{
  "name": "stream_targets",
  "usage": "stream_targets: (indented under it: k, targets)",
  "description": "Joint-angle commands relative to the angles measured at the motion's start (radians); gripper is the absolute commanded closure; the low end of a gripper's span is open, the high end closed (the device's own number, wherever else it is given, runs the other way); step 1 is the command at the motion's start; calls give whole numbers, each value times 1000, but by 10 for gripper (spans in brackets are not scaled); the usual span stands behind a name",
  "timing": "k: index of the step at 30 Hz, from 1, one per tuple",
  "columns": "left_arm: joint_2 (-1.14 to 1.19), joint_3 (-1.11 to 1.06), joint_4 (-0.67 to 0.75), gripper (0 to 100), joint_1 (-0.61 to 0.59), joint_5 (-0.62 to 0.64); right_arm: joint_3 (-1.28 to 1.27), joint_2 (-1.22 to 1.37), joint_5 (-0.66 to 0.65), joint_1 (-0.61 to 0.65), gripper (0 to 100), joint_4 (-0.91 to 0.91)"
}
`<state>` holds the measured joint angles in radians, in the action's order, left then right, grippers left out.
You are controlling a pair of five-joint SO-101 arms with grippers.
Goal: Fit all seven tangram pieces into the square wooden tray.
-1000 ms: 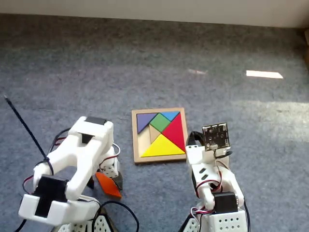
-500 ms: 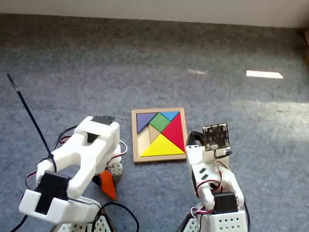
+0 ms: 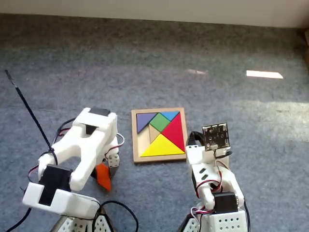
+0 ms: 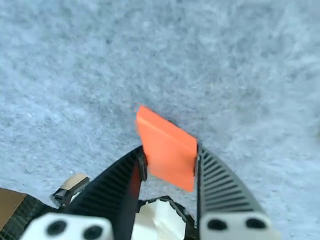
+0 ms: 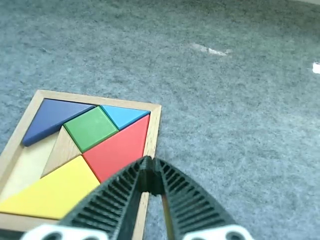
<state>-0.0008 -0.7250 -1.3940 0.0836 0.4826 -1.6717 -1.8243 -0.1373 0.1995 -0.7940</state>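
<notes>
1. The grey-covered bench (image 3: pixel 145 63) carries everything.
2. The left arm (image 3: pixel 82 154) sits at 8 o'clock from the tray. Its end effector (image 4: pixel 170 152) is clenched on the orange piece.
3. The right arm (image 3: pixel 212 183) sits at 4 o'clock from the tray. Its end effector (image 5: pixel 151 172) is clenched with nothing between the fingers, just off the tray's 3 o'clock edge.
4. The square wooden tray (image 3: pixel 134 145) lies flat at the middle of the bench.
5. 6 pieces lie in the tray:
   - yellow triangle (image 3: pixel 163 146) at 6 o'clock
   - red triangle (image 3: pixel 176 133) at 3 o'clock
   - navy triangle (image 3: pixel 143 121) at 11 o'clock
   - green square (image 3: pixel 160 122) at 12 o'clock
   - light blue triangle (image 3: pixel 170 115) at 1 o'clock
   - plain wood triangle (image 3: pixel 153 133) at the centre
6. Bare tray floor (image 3: pixel 143 142) shows at 8 o'clock.
7. The orange piece (image 4: pixel 167 150) is pinched by 2 opposite edges, near the tray at its 8 o'clock.
</notes>
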Motion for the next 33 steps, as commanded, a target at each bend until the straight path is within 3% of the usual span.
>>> stream_targets:
  k: [1, 13, 24, 33]
  targets:
    - [-8, 108, -66, 995, -7, 12, -102, -10, 2, -10, 978, 27]
    - [-4, 320, -114, 995, -13, 12, -102, -10, 2, -10, 978, 27]
    - [2, 363, 94, 995, -74, 6, -102, -10, 2, -10, 978, 27]
    - [2, 351, 210, 995, -151, -453, -102, -10, 2, -10, 978, 27]
